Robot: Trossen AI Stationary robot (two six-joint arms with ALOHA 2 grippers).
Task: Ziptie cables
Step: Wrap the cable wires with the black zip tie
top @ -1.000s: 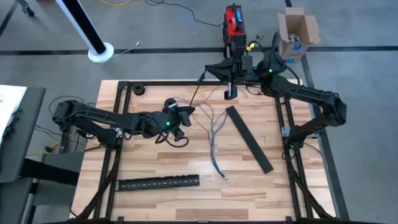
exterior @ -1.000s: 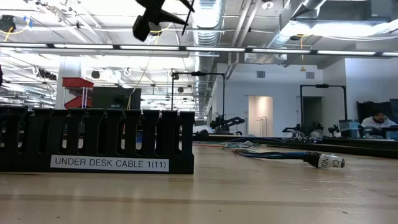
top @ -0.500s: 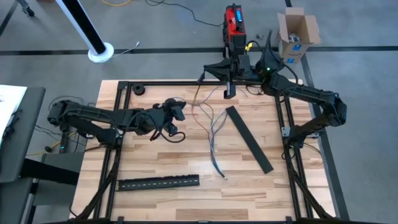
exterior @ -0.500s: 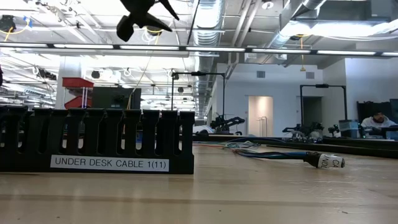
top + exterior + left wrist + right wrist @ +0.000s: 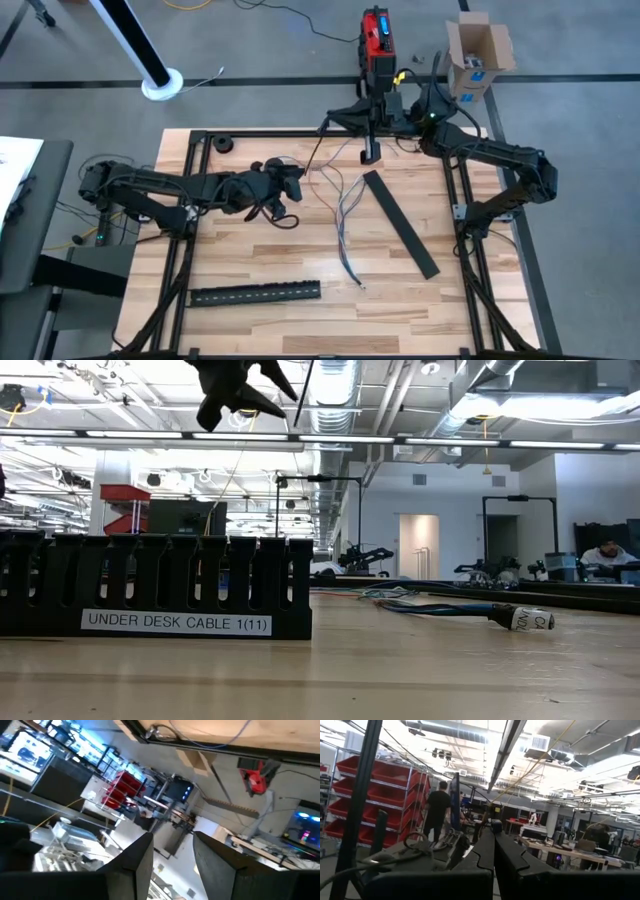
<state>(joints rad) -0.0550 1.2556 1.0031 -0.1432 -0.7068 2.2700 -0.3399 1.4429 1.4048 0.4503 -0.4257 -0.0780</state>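
Lying loose in the middle of the wooden table (image 5: 250, 250): the cables (image 5: 345, 215), thin and wavy, running from the far side toward the near side. Hovering just left of the cables, up in the air: the left gripper (image 5: 292, 185), fingers (image 5: 135, 860) a little way apart with nothing between them. Waiting at the far edge of the table: the right gripper (image 5: 328, 123), fingers (image 5: 482, 852) pressed together around a thin black strip (image 5: 315, 150) slanting down toward the cables. Resting right of the cables: a long flat black bar (image 5: 400, 223). Sitting near the front edge: a slotted black tray (image 5: 255, 293).
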